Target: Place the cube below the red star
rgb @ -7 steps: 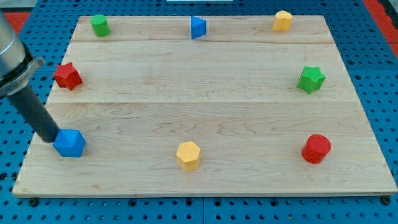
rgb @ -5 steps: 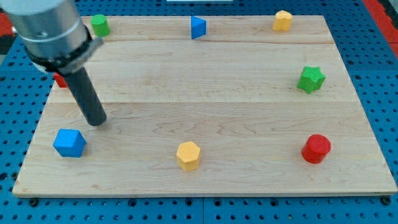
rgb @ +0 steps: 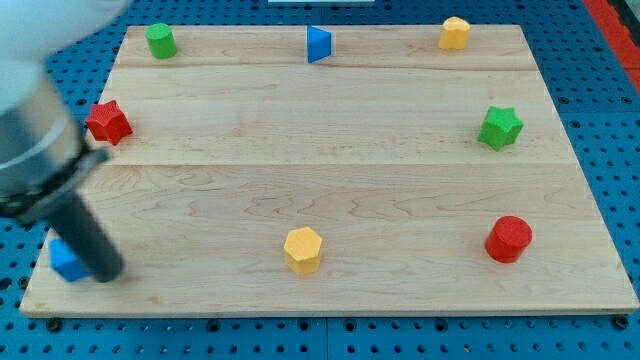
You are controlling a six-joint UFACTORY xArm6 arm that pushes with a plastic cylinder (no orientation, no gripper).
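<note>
blue cube (rgb: 66, 262) now lower-left, my tip (rgb: 108, 275) touching, below red star (rgb: 108, 122)

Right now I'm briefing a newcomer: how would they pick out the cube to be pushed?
Start at the wooden board's bottom-left corner in the view. The blue cube sits at that edge, below the red star, partly hidden behind my tip. It is the only blue block there.

cube (rgb: 64, 262): blue, partly hidden by rod, well below star
star (rgb: 108, 121): red, flat on desk's (rgb: 330, 150) left edge
</note>
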